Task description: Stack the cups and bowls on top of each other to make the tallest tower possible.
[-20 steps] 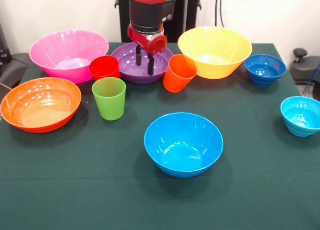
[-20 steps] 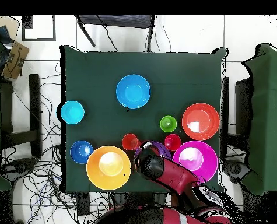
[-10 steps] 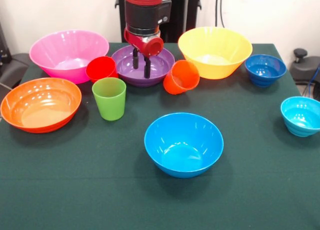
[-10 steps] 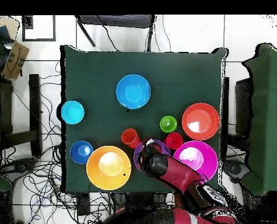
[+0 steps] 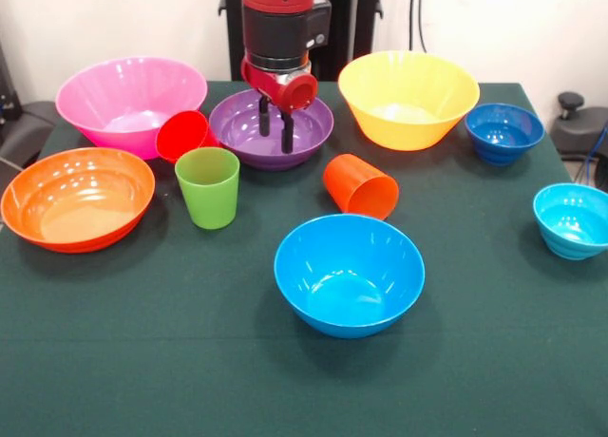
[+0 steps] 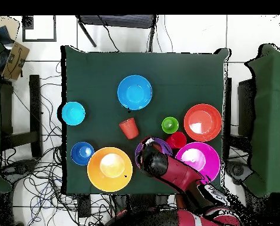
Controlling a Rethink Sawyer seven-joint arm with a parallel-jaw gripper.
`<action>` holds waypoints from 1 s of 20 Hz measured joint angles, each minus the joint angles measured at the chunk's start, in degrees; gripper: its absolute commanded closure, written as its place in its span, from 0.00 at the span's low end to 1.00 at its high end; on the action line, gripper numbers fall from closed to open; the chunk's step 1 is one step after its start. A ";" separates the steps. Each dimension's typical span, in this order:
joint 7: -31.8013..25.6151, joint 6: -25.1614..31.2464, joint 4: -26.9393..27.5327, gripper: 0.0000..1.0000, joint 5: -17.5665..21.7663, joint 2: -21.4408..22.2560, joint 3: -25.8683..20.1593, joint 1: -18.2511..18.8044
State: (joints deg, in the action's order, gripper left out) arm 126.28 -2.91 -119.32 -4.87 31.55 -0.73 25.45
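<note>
Cups: the orange cup (image 5: 361, 186) is seen lying on its side between the purple bowl (image 5: 272, 127) and the blue bowl (image 5: 349, 274); the red cup (image 5: 183, 135) is tipped against the pink bowl (image 5: 131, 103); the green cup (image 5: 208, 186) is stood upright.
Gripper: the gripper (image 5: 275, 130) is held inside the purple bowl, its two fingers parted, nothing clasped.
Tower: no bowl or cup is stacked.
Table: the green cloth (image 5: 142, 342) is spread underneath.

A dark green cloth-covered table (image 5: 190, 361) carries seven bowls (image 5: 350, 275), an upright green cup (image 5: 208, 187), an orange cup (image 5: 361, 186) lying on its side, and a tilted red cup (image 5: 183, 135).
</note>
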 measured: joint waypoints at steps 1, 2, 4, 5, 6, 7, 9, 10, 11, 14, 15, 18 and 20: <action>0.00 0.00 0.02 0.00 -0.01 -0.01 -0.08 -0.01; 0.00 0.00 0.02 0.00 -0.01 0.00 -0.12 0.00; 0.00 0.00 0.08 0.00 0.00 -0.01 -0.38 0.00; 0.00 0.00 0.12 0.00 0.00 -0.01 -0.45 0.00; 0.00 0.00 0.16 0.00 0.00 -0.01 -0.53 0.00; 0.00 0.00 0.21 0.00 0.00 -0.01 -0.59 0.00; 0.00 0.00 0.29 0.00 -0.01 -0.01 -0.66 0.00; 0.00 0.00 0.34 0.00 -0.01 -0.01 -0.70 0.00; 0.00 0.00 0.36 0.00 -0.01 0.00 -0.72 0.00; 0.00 0.00 0.45 0.00 0.00 -0.01 -0.78 -0.04; 0.00 0.00 0.50 0.00 0.00 -0.01 -0.78 -0.12; 0.00 0.00 0.77 0.00 0.00 0.08 -0.78 -0.60; 0.00 0.18 1.25 0.00 0.00 0.28 -0.78 -1.27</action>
State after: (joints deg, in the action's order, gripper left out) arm 126.28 -2.73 -118.07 -4.87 31.84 -1.52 24.18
